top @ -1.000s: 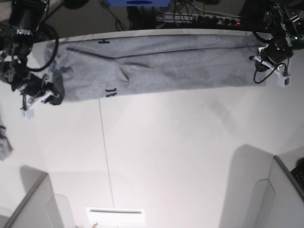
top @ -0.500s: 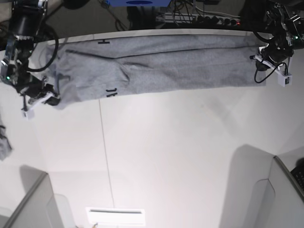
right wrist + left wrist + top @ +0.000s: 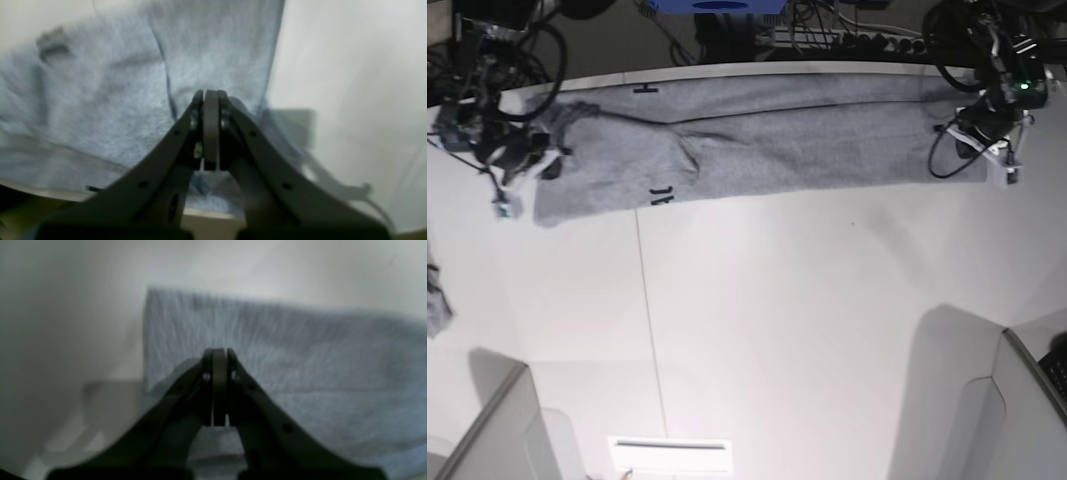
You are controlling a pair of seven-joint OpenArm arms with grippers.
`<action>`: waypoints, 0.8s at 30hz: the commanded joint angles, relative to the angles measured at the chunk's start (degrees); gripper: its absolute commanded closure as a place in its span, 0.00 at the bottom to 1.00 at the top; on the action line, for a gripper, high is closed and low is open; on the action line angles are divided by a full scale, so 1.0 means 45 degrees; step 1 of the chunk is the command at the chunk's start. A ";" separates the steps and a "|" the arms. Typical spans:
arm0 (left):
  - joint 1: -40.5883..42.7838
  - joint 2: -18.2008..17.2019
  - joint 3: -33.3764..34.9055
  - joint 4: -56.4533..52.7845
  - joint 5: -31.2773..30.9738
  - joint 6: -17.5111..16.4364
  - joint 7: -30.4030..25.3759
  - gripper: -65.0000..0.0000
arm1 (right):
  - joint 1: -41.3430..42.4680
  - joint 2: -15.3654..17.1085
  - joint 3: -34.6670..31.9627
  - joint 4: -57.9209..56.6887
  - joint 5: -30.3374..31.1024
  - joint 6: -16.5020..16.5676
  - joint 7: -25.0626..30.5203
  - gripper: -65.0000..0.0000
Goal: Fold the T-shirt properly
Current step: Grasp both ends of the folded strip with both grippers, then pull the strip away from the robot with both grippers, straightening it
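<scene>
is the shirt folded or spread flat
Folded: the T-shirt lies as a long narrow band, with a lengthwise fold line and lettering peeking out.

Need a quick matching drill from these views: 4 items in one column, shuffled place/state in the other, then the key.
1. T-shirt
2. left gripper
3. right gripper
4. small grey cloth scrap

A. shut, at the shirt end on the base view's left
B. alone at the table's left edge
C. long folded band along the far edge
D. shut, at the shirt end on the base view's right

Pairs: 1-C, 2-D, 3-A, 4-B
</scene>
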 commanded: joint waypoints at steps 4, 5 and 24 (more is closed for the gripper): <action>-0.0269 0.0331 0.0328 -0.0042 0.1099 -0.0082 -0.0364 1.00 | 0.0163 -0.0746 -0.0283 0.0064 -0.2463 0.0084 0.1023 1.00; -0.0445 0.0351 0.0347 -0.0237 0.1294 -0.0082 -0.0364 1.00 | 0.0202 -0.0922 -0.0302 -0.0170 -0.2912 0.0103 0.1160 1.00; -0.5368 0.0292 0.0386 -0.5023 0.1489 -0.0063 -0.0306 1.00 | 0.4227 -0.0590 -0.0205 -0.4331 -0.3772 0.0025 0.1727 1.00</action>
